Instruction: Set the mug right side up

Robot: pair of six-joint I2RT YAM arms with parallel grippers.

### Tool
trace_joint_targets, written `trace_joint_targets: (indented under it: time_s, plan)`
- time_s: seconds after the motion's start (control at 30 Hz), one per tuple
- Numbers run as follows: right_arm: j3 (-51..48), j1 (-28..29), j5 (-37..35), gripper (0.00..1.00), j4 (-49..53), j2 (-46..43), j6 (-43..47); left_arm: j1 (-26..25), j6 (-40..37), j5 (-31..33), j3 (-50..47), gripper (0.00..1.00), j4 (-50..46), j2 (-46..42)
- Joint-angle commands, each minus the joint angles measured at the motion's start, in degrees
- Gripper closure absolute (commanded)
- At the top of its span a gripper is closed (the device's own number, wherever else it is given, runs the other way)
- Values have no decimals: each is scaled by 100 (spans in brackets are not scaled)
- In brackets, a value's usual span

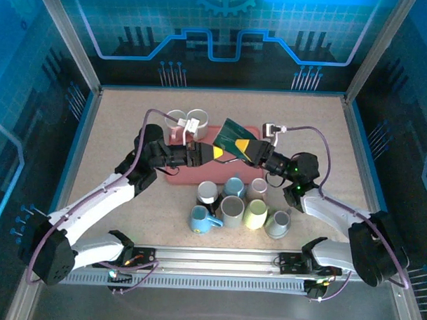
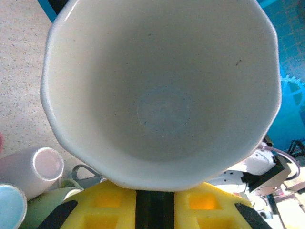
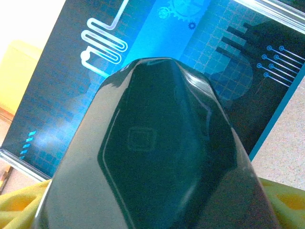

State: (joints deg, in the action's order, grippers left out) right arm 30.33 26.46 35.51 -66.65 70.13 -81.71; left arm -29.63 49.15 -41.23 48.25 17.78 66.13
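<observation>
Roughly over the middle of the desk [image 1: 116, 128], above a red tray [image 1: 176, 177], I hold a dark green mug [image 1: 234, 132] in the air between my two arms. It lies on its side, mouth towards my left arm and base towards my right.

On the left, my left gripper [image 1: 217, 153] meets the mug just below its rim. The yellow fingers [image 2: 119, 214] sit close together with a dark strip pinched between them. I judge that strip to be the handle, so this side is clamped on the mug.

On the right, my right gripper [image 1: 254, 149] has its yellow fingers [image 3: 16, 210] spread either side of the mug's body. Whether they press or merely flank it, I cannot tell.

The step in hand looks like a handover. To do it well, I should be sure the left pinch is firm before the right side draws straight back. Then I should tip the left gripper to point down until the mouth faces up, and set the mug on a bare patch away from the cluster of cups [image 1: 232, 210] near the desk's front edge.

The left wrist camera alone gives the mug's pale, empty inside. The right wrist camera gives its glossy base with a small square stamp. The overhead camera shows how both arms meet over the tray.
</observation>
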Motion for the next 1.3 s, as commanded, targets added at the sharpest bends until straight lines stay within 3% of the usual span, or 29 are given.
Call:
trace_joint_targets:
  time_s: [0.0,0.1,0.2,0.27,0.37,0.43,0.53,0.67,0.93,1.27]
  plan:
    - [199,46,98,0,797,-571,900,-57,-782,314,580,100,-688,-275]
    - [692,-57,-546,0,3982,-1450,2251,-61,-1319,740,958,100,-1391,-338]
    - [1387,178,-2367,0,7108,-2135,3943,-106,-1891,1622,1439,100,-2315,-289]
    - [1822,164,-3337,0,8425,-2259,4460,-176,-2226,2207,1776,100,-2827,-111]
    - [2517,96,-3797,0,9633,-2091,5298,-458,-2730,3006,2480,100,-3672,467]
    - [2550,75,-3989,0,9714,-2169,5516,-771,-3092,3854,2821,100,-4027,861]
    - [2506,9,-3730,0,9485,-2386,5598,-1084,-3340,5044,3433,100,-4488,1547]
    - [3155,7,-3514,0,10381,-1966,5868,-1183,-3212,5828,4234,100,-5039,2555]
    - [3024,35,-3279,0,10469,-2339,5968,-1178,-3081,6617,5418,100,-5526,4270]
    - [2814,85,-3010,0,10717,-2497,5975,-925,-2616,6666,6102,100,-5481,5416]
